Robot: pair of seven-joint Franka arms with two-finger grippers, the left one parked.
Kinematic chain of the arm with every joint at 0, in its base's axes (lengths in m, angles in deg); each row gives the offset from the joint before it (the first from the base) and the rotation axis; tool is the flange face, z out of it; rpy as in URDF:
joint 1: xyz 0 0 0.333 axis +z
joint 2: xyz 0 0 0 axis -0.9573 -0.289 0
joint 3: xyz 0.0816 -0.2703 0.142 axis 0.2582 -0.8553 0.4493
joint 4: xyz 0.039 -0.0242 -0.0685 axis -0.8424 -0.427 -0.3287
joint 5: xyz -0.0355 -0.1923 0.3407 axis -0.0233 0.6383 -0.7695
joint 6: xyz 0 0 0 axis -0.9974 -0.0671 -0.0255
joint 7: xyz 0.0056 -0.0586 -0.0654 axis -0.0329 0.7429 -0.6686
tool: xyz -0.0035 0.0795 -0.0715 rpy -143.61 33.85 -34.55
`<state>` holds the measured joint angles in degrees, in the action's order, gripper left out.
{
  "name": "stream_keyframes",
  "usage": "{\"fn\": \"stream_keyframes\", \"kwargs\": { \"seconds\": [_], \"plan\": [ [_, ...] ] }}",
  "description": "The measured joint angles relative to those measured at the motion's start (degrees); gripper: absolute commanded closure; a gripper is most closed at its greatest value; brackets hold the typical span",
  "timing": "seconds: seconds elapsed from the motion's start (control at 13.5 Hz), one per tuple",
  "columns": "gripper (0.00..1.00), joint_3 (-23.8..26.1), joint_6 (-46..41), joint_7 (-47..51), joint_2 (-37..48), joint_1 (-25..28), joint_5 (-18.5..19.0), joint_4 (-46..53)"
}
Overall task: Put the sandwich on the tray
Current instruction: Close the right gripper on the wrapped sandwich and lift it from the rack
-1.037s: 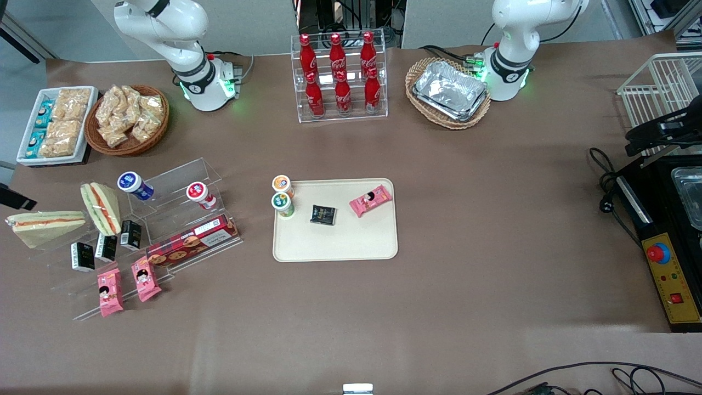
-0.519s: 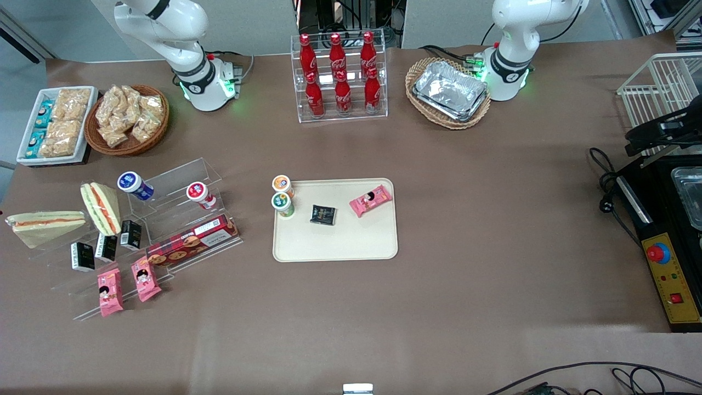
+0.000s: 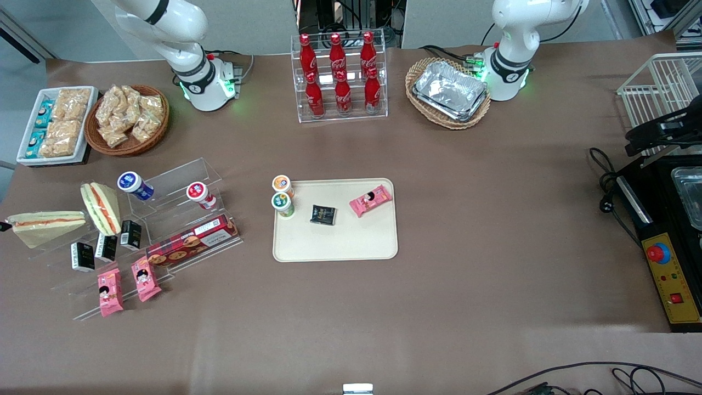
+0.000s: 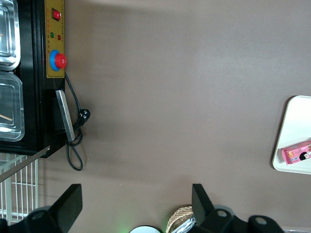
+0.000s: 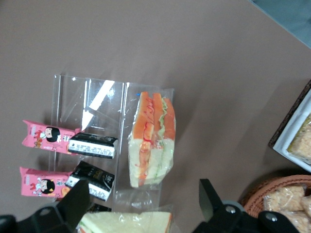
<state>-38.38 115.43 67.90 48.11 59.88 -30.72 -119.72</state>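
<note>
The sandwich [image 3: 46, 226] is a clear-wrapped pale wedge with a thin orange stripe. It lies on the clear acrylic stand [image 3: 164, 219] at the working arm's end of the table. In the right wrist view the sandwich [image 5: 150, 141] shows its orange filling. My gripper [image 5: 142, 196] hangs open above the stand, over the gap between this sandwich and the greener wedge [image 5: 126, 223]. It holds nothing. In the front view only a dark sliver of the gripper [image 3: 3, 226] shows at the frame edge. The cream tray [image 3: 340, 247] lies mid-table.
The greener wedge [image 3: 101, 207] stands beside the sandwich. Black packets [image 5: 92, 145], pink packets [image 5: 48, 138], a biscuit box [image 3: 192, 241] and two cups [image 3: 134, 185] share the stand. On the tray are two cups [image 3: 282, 203], a black packet [image 3: 323, 214] and a pink packet [image 3: 371, 200]. A snack basket [image 3: 127, 118] stands farther back.
In the front view my gripper has slid from beside the sandwich almost out of the frame edge. The sandwiches and tray items have not moved.
</note>
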Motion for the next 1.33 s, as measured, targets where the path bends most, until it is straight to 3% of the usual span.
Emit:
{"fn": "stream_keyframes", "kwargs": {
  "seconds": [0.81, 0.89, 1.11, 1.19, 1.33],
  "plan": [
    [0.0, -0.01, 15.62, 1.99, -0.91, -0.74, -0.51, -11.11],
    [0.04, -0.01, 16.34, 1.99, -1.09, -0.74, -0.51, -11.45],
    [0.31, 0.0, 17.93, 2.0, -1.84, -0.74, -0.51, -11.68],
    [0.63, 0.0, 18.29, 1.97, -2.03, -0.74, -0.51, -11.68],
    [0.85, 0.0, 18.88, 1.58, -2.25, -0.74, -0.51, -11.68]
  ]
}}
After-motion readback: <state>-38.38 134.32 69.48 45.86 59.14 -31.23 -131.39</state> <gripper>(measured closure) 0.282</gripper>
